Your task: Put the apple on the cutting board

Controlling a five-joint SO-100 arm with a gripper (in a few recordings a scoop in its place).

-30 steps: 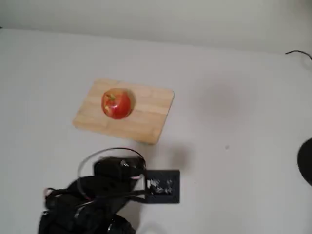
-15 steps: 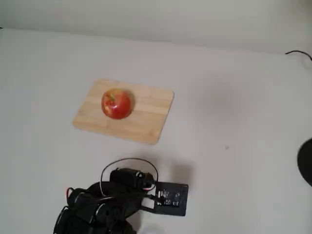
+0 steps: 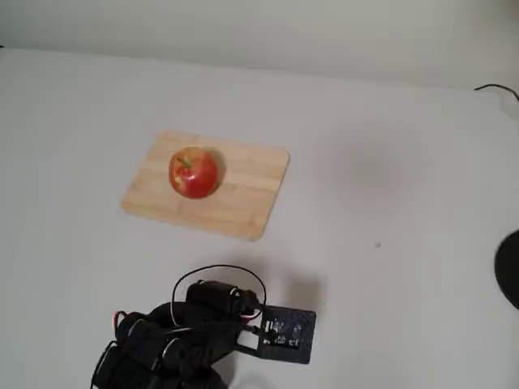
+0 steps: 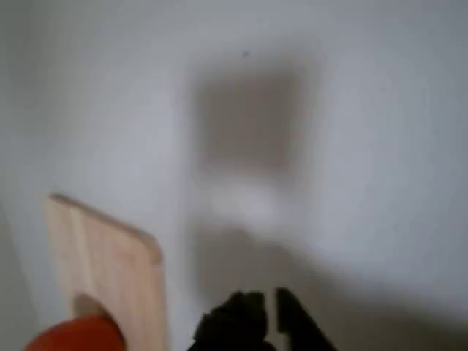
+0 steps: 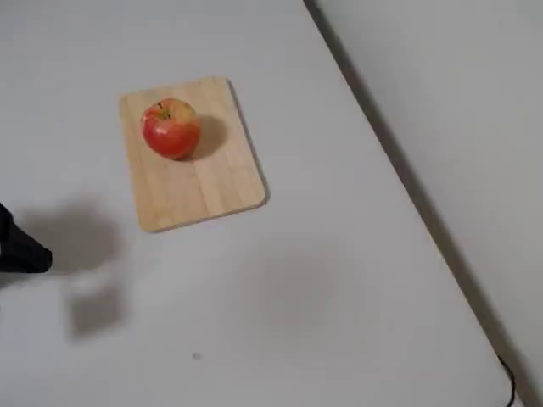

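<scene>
The red apple [image 3: 193, 173] with yellow patches rests on the left part of the light-wood cutting board [image 3: 243, 194]; both also show in the other fixed view, apple [image 5: 170, 129] on board [image 5: 208, 178]. In the blurred wrist view the board's corner [image 4: 110, 256] and a red edge of the apple [image 4: 73, 336] lie at the lower left. My gripper [image 4: 270, 311] sits at the bottom of that view, its dark fingers close together with nothing between them, well away from the apple. My black arm [image 3: 195, 324] is folded low at the bottom edge.
The white table [image 3: 389, 162] stretches bare around the board. A dark round object [image 3: 511, 267] sits at the right edge, and a black cable [image 3: 499, 87] lies at the far right. The table's edge [image 5: 399, 178] runs diagonally in a fixed view.
My arm has drawn back toward the bottom edge and shifted a little right, away from the board. The apple and board have stayed still.
</scene>
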